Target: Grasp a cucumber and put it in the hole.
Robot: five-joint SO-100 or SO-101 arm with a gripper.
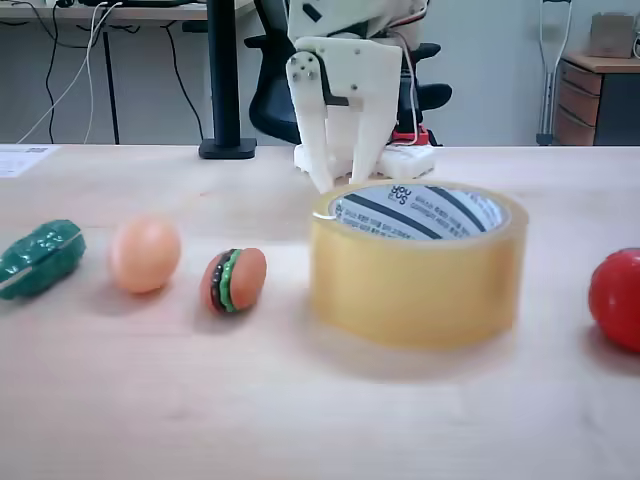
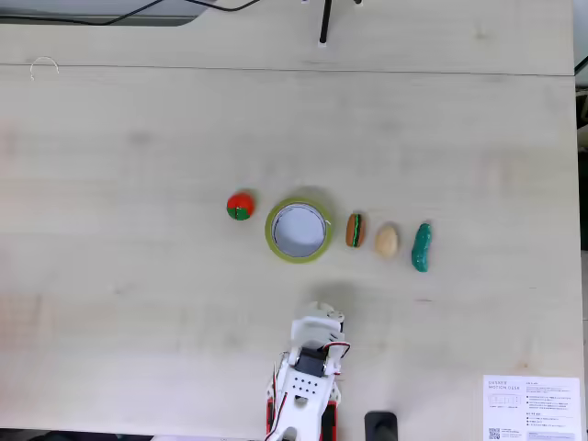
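Note:
The dark green bumpy cucumber (image 1: 40,258) lies at the far left of a fixed view, and at the right end of the row as seen from above (image 2: 422,247). The yellowish tape roll (image 1: 418,270) (image 2: 299,231) stands in the middle, with its round hole (image 1: 420,212) (image 2: 299,230) facing up and nothing in it. My white gripper (image 1: 340,182) (image 2: 322,317) hangs behind the roll with its fingers pointing down. It is apart from the cucumber and open by a narrow gap, with nothing between the fingers.
Between cucumber and roll lie a peach egg (image 1: 145,255) (image 2: 387,240) and a toy hamburger (image 1: 237,280) (image 2: 356,230). A red tomato (image 1: 618,298) (image 2: 240,206) sits on the roll's other side. A black stand (image 1: 225,80) and a printed sheet (image 2: 531,407) are near my base.

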